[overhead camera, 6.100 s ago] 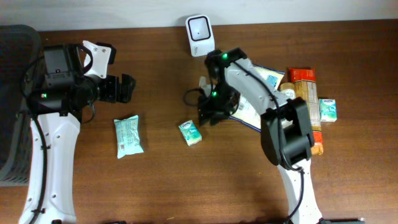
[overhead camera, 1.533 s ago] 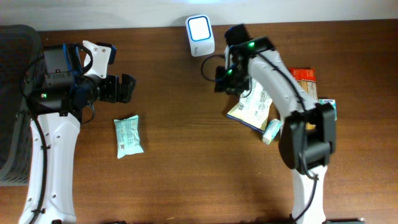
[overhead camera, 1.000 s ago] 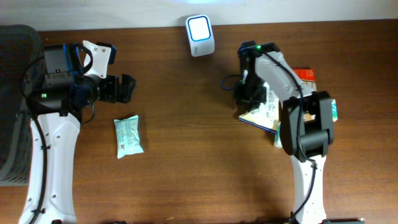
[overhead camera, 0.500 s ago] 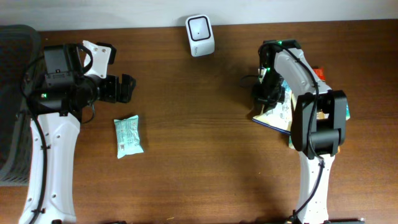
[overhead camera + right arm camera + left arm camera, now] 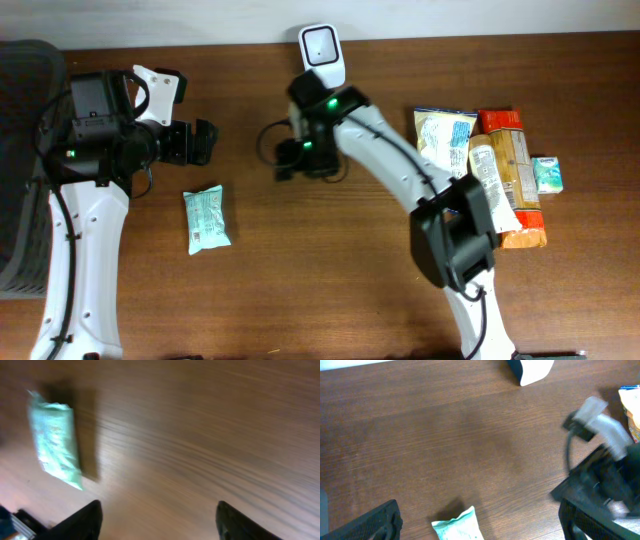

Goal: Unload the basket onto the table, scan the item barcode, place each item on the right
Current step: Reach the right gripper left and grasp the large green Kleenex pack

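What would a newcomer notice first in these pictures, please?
The right arm reaches across mid-table, its open, empty gripper just in front of the white scanner at the far edge. A green packet lies alone on the left; the other groceries sit grouped on the right.

Right wrist view motion-blurred. Left wrist view: green packet (image 5: 457, 527) cut by bottom edge, scanner (image 5: 530, 370) by top.

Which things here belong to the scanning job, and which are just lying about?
Job: scanner; green packet; right pincer, open, facing that packet.
Lying about, for now: pile of packets and boxes at the right; dark basket at the left edge; left pincer, open, holding nothing.
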You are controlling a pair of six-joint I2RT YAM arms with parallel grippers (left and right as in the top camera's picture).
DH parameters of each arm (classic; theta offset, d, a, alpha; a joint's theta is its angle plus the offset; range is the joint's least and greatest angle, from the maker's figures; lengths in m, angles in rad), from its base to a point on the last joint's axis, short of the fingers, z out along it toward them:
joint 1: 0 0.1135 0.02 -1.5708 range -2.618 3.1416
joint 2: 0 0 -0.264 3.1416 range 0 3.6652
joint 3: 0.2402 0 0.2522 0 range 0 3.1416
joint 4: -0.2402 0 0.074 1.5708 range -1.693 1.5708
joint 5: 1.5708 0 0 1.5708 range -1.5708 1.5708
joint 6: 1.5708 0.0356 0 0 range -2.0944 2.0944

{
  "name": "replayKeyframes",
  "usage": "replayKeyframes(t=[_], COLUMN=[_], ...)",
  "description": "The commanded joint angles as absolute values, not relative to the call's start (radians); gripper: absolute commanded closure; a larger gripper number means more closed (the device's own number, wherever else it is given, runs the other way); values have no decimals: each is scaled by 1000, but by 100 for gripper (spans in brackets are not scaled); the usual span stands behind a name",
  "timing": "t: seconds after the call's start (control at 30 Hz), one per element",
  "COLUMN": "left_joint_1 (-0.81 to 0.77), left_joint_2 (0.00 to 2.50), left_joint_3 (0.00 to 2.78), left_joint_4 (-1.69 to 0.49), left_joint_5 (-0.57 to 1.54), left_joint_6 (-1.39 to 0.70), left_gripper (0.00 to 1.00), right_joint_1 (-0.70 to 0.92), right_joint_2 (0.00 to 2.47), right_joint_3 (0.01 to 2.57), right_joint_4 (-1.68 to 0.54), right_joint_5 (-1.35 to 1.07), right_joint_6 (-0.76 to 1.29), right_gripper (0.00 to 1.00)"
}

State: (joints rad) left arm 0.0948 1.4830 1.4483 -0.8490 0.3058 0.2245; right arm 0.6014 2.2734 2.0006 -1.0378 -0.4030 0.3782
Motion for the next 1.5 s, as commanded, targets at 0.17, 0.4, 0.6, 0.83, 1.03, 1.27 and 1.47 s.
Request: replayKeyframes(t=[0.17,0.4,0.6,0.83,1.03,1.27,1.47], left_joint_1=[97,110,263,273,273,273,273], left_joint_2=[1470,1468,1470,1470,1470,1470,1470], left_joint_3=[1460,1478,1565,1565,1565,1565,1565], left_joint_4=[-850,-815,-832,-854,-854,-854,-854], left_joint_5=[307,202,167,167,167,167,167], left_joint_6=[241,173,97,98,98,98,98], left_gripper=[1,1,1,1,1,1,1], right_joint_1=[794,799,862,917,916,845,755], right_joint_2=[2329,2363,2434,2477,2477,2393,2391], right_joint_3=[1984,1984,1984,1984,1984,2000,2026], right_joint_4=[-831,-815,-754,-702,-702,-721,-582], right_joint_5=[-406,-408,-413,-412,-411,-467,-461], right_joint_6=[530,540,612,612,606,463,319], right_gripper=[34,34,47,60,96,79,18])
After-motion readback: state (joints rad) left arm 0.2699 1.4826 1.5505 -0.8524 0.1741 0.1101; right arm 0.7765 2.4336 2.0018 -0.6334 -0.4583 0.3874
